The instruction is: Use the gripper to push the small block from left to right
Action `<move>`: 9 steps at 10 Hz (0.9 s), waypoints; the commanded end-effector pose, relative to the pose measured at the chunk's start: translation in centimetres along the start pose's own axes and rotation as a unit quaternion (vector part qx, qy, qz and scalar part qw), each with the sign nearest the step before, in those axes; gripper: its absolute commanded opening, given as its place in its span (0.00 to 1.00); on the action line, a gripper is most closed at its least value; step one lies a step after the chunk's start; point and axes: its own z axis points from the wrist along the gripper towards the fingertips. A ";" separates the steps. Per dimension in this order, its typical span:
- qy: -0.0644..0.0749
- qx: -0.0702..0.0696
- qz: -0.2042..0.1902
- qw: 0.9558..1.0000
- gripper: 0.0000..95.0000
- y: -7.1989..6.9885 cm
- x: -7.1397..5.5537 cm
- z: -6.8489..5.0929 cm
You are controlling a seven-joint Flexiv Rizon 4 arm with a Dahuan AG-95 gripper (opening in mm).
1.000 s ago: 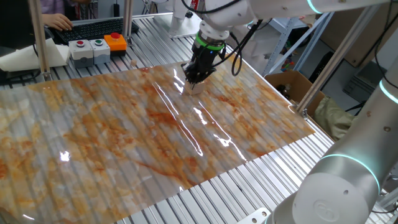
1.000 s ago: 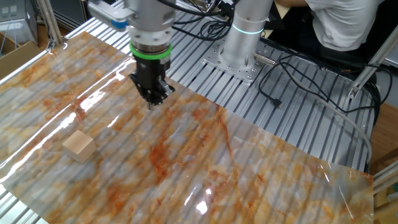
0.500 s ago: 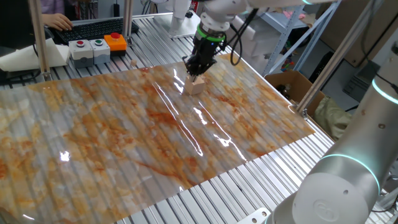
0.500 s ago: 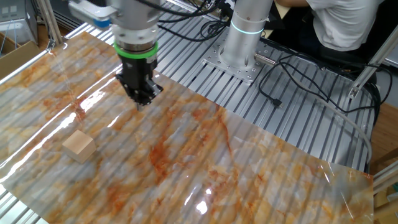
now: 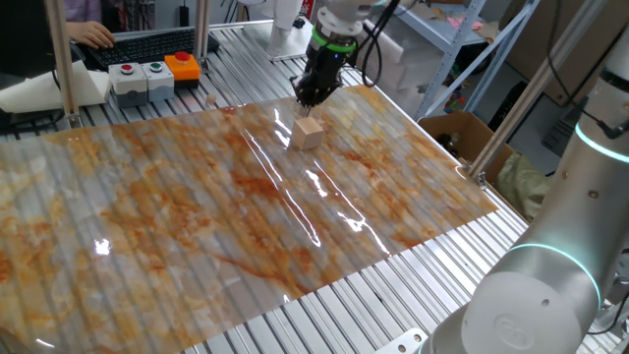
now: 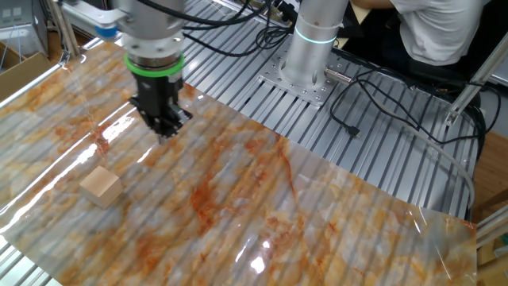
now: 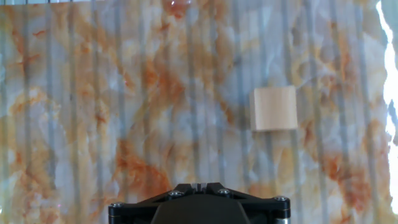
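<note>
My hand is pressed together, up off the worktop. The block sits apart from it. I should drop low beside the block, then push slow and straight.

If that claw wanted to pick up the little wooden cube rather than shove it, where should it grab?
Probably from straight above, closing on two opposite side faces of the small block. It lies flat on the marbled sheet with plain, parallel sides and open space all round. The gripper hangs apart from it, jaws shut, so they would have to open first.
</note>
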 end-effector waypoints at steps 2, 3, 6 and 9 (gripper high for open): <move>-0.001 -0.003 -0.015 1.000 0.00 -1.3 -1.7 -0.1; -0.001 -0.003 -0.020 1.000 0.00 -1.8 -2.3 -0.1; -0.005 -0.008 -0.021 1.000 0.00 -2.9 -3.4 0.6; -0.014 -0.006 -0.030 0.999 0.00 -3.3 -2.9 2.4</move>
